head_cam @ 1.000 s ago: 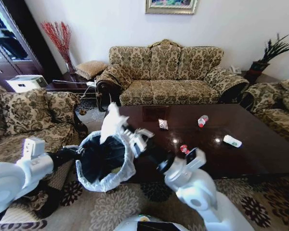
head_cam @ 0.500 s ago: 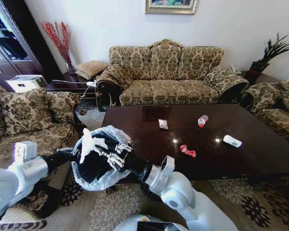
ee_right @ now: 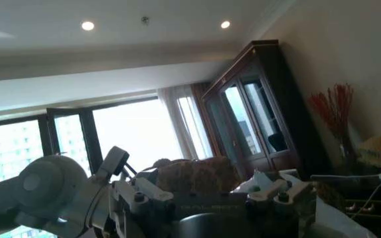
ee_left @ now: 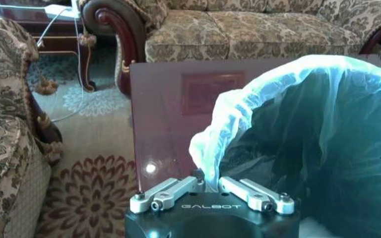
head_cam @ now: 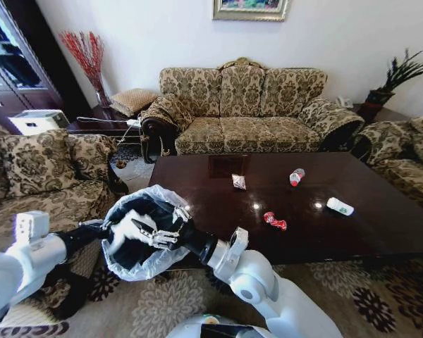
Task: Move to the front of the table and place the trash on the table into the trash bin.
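Observation:
The trash bin [head_cam: 149, 248], black with a whitish bag over its rim, hangs off the table's [head_cam: 352, 232] near left corner. My left gripper [head_cam: 104, 229] is shut on the bag rim, and the left wrist view shows the left gripper [ee_left: 207, 184] pinching the trash bin's [ee_left: 289, 124] edge. My right gripper [head_cam: 144, 230] reaches into the bin's mouth, open, letting go of a crumpled white paper [head_cam: 129, 227]. Trash lies on the table: a white scrap [head_cam: 238, 182], a clear bottle with a red cap [head_cam: 296, 176], a red wrapper [head_cam: 273, 220] and a white-green carton [head_cam: 340, 206].
A patterned sofa [head_cam: 247, 113] stands behind the table, with armchairs at the left [head_cam: 42, 176] and right [head_cam: 409, 155]. A side table [head_cam: 102, 123] and dark cabinet [head_cam: 14, 63] are at the far left. Patterned carpet [head_cam: 381, 303] runs along the table's front.
My right gripper has carried the white paper left and down, from above the table's corner into the bin's mouth. The bin and left arm shifted slightly left.

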